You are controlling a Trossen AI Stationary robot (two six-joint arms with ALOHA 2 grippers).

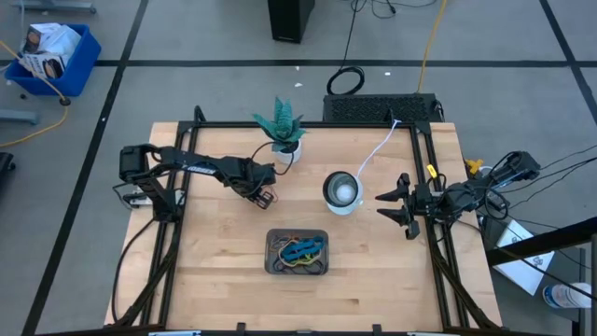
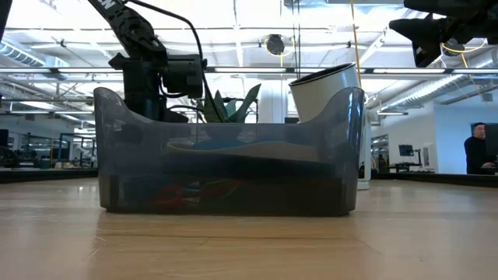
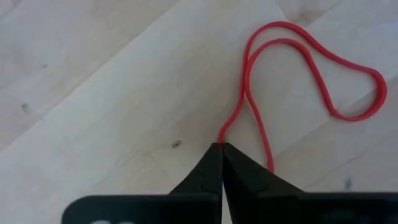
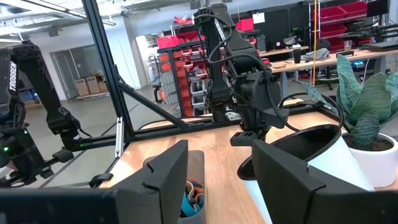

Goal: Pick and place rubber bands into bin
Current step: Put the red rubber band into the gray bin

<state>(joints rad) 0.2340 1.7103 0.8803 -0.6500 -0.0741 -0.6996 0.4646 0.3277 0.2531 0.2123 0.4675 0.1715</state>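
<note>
My left gripper (image 1: 265, 196) is over the wooden table (image 1: 215, 271), near the potted plant (image 1: 283, 128), and is shut on a red-orange rubber band (image 3: 311, 74). The band's loop spreads out beyond the fingertips over the wood. The dark grey bin (image 1: 297, 252) stands at the table's near middle with blue, yellow and dark rubber bands (image 1: 304, 249) inside. It fills the low view (image 2: 226, 155), and red and blue bands show through its wall. My right gripper (image 1: 392, 207) is open and empty, to the right of the white bowl (image 1: 341, 191). My left gripper pinches one thin strand of the red-orange band (image 3: 222, 140) between its two fingertips, at one end of the loop. A second strand (image 3: 268, 158) runs past the outer side of one finger. The fingers point down at the table. Whether the loop rests on the wood cannot be told.
The white bowl (image 2: 334, 117) and the potted plant (image 2: 229, 105) stand behind the bin. A white cable (image 1: 378, 149) runs from the bowl to the table's far edge. Black frame rails run along the table's left and right edges.
</note>
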